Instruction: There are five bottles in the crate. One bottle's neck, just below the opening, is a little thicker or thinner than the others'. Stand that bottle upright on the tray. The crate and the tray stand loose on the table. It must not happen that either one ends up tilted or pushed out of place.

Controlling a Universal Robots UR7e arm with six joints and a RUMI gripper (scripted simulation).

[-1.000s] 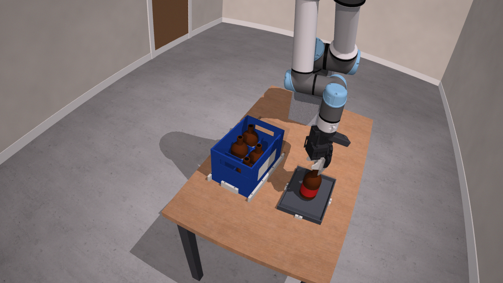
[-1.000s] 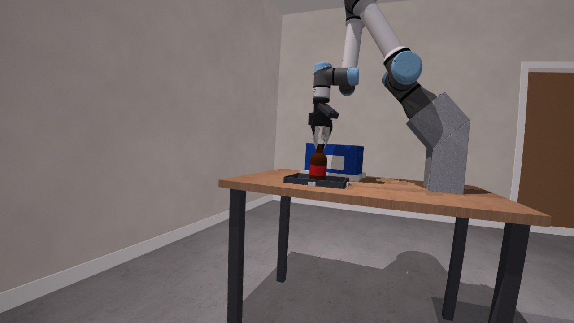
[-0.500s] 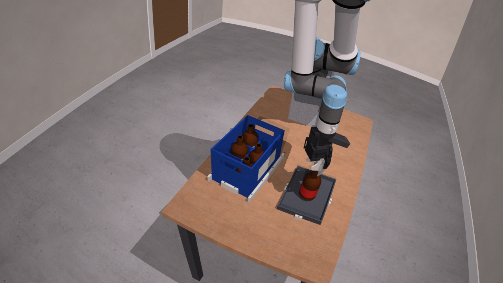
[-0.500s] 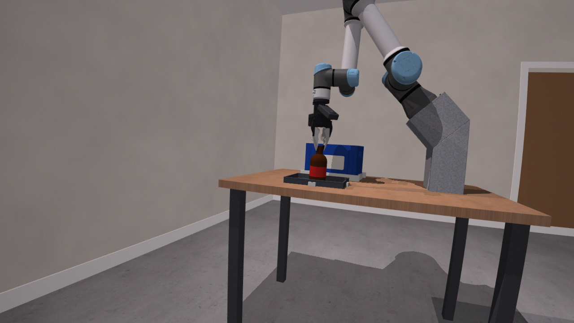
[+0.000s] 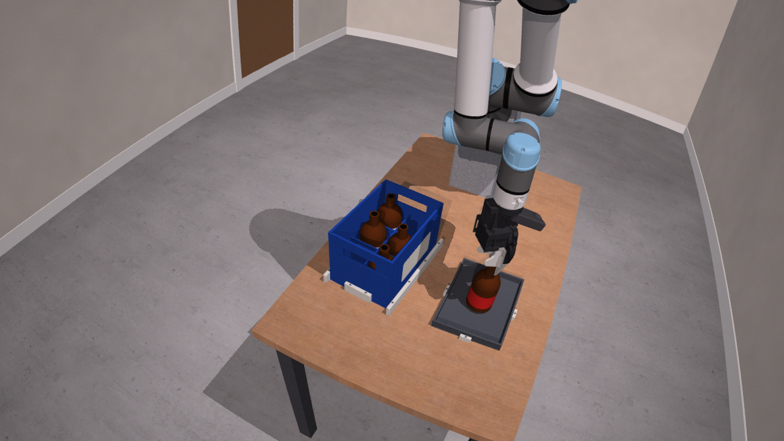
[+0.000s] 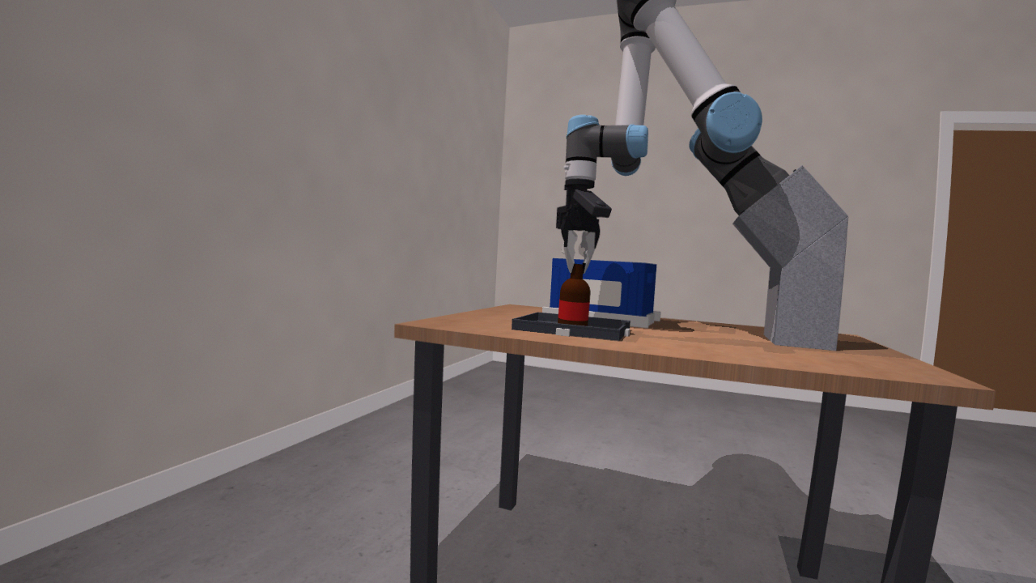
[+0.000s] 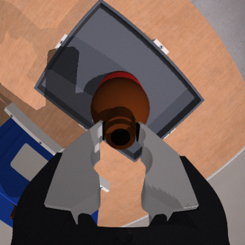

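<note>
1 red-labelled bottle (image 5: 482, 299) (image 6: 573, 310) (image 7: 120, 99) stands in the tray (image 5: 465, 329) (image 6: 590, 332) (image 7: 177, 73) near the tabletop's long edge, its neck clamped by the nearly closed gripper (image 5: 496, 265) (image 6: 579, 265) (image 7: 120, 122). Probably stiff, slick glass; the neck suits gripping. Base contact seems likely. 4 bottles remain inside the crate (image 5: 361, 274) (image 6: 641, 290) (image 7: 8, 163), by the opposite edge.

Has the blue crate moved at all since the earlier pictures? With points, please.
No. In the top view, the blue crate (image 5: 359, 274) (image 6: 641, 290) (image 7: 17, 170) sits just as before against the white blocks (image 5: 357, 291) on the table (image 5: 350, 340).
</note>
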